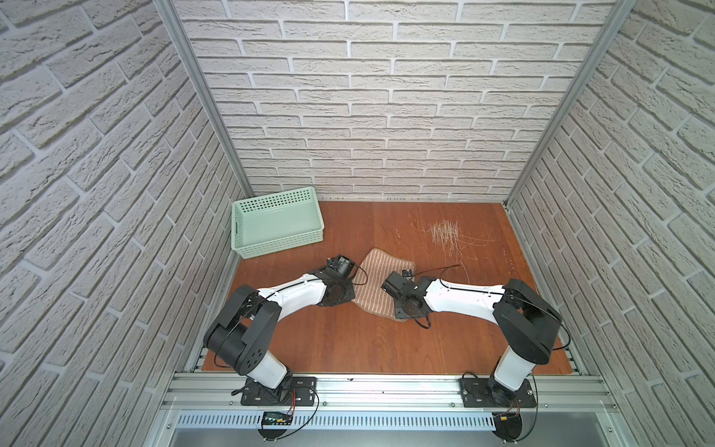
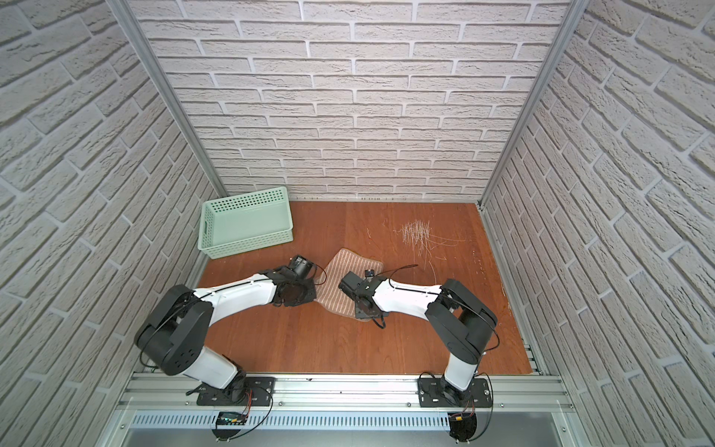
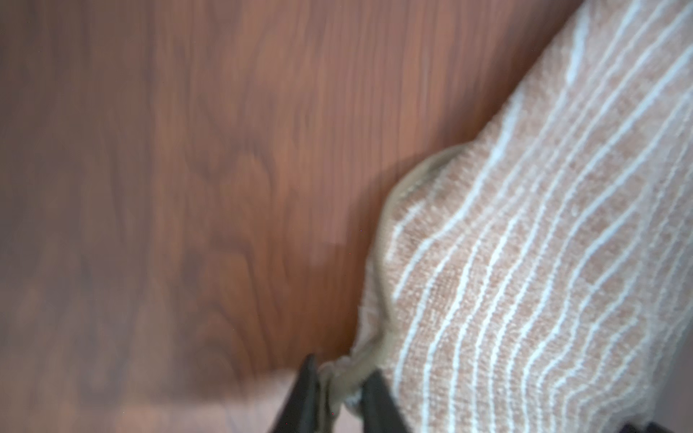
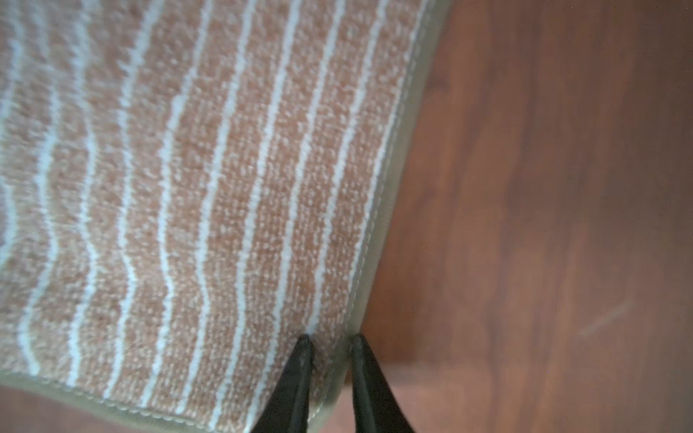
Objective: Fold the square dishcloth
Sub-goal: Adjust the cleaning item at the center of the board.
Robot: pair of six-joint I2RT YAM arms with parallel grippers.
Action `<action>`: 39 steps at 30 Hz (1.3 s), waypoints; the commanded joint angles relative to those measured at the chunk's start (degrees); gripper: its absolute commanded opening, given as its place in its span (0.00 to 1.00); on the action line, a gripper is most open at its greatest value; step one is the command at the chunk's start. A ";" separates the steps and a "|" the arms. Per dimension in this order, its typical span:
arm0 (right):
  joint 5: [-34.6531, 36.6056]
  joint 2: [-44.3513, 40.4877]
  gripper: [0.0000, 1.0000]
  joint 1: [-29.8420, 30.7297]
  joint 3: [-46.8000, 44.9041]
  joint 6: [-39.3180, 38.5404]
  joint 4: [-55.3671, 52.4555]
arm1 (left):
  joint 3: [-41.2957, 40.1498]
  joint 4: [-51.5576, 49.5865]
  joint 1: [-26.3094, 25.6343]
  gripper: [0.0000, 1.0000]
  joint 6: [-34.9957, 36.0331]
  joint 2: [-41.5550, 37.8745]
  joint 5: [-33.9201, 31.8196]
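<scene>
The square dishcloth (image 1: 377,276) (image 2: 342,284), tan-brown with thin white stripes and beige edging, lies rumpled on the wooden table (image 1: 348,344) between my two arms. In the left wrist view my left gripper (image 3: 339,378) is slightly open around a bunched piece of the dishcloth's (image 3: 525,262) beige edging. In the right wrist view my right gripper (image 4: 330,339) is slightly open around the hemmed edge of the dishcloth (image 4: 206,187), close to a corner. In both top views the wrists hide the fingertips of both grippers.
A mint-green perforated basket (image 1: 282,243) (image 2: 251,243) stands at the back left, against the wall. Pale scratch marks (image 1: 445,232) mark the table at the back right. Brick-patterned walls close in three sides, and a metal rail (image 1: 387,391) runs along the front.
</scene>
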 commanded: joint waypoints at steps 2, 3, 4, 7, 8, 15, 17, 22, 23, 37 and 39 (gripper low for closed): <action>3.92 -5.74 0.24 -1.88 -3.62 0.20 -7.87 | -2.18 -1.28 -7.80 0.42 -12.10 -2.67 -5.17; 4.48 -6.57 0.24 -2.33 -4.19 0.12 -8.67 | -2.57 -1.03 -9.28 0.44 -14.23 -3.11 -5.79; 4.92 -7.63 0.25 -2.82 -4.73 -0.05 -9.33 | -2.95 -0.76 -10.43 0.44 -16.00 -3.55 -6.33; 5.49 -11.06 0.27 -4.83 -6.22 -0.88 -10.31 | -3.80 1.19 -11.99 0.50 -18.50 -5.81 -6.79; 5.45 -12.49 0.28 -5.50 -6.36 -1.60 -10.34 | -3.51 0.99 -12.11 0.53 -18.49 -6.63 -6.86; 5.74 -19.22 0.38 -10.61 -4.13 -4.41 -9.03 | 4.47 -7.02 -11.86 0.81 -12.63 -12.30 -11.68; 4.75 -19.31 0.40 -12.75 -2.95 -5.32 -6.23 | 5.93 -7.31 -11.05 0.81 -10.36 -12.55 -12.91; -1.21 -12.66 0.44 -18.35 3.01 -8.20 1.37 | 8.11 -0.90 -2.72 0.75 -3.40 -8.01 -8.12; -2.19 -10.49 0.44 -18.93 4.67 -8.94 2.04 | 8.82 -0.12 -1.16 0.74 -2.34 -6.44 -6.73; -7.89 11.59 0.53 -24.30 18.24 -14.60 3.26 | 14.52 2.81 3.57 0.71 1.66 5.50 0.45; -8.16 12.64 0.53 -24.60 18.40 -14.80 3.49 | 14.21 3.08 3.67 0.71 1.33 5.74 0.59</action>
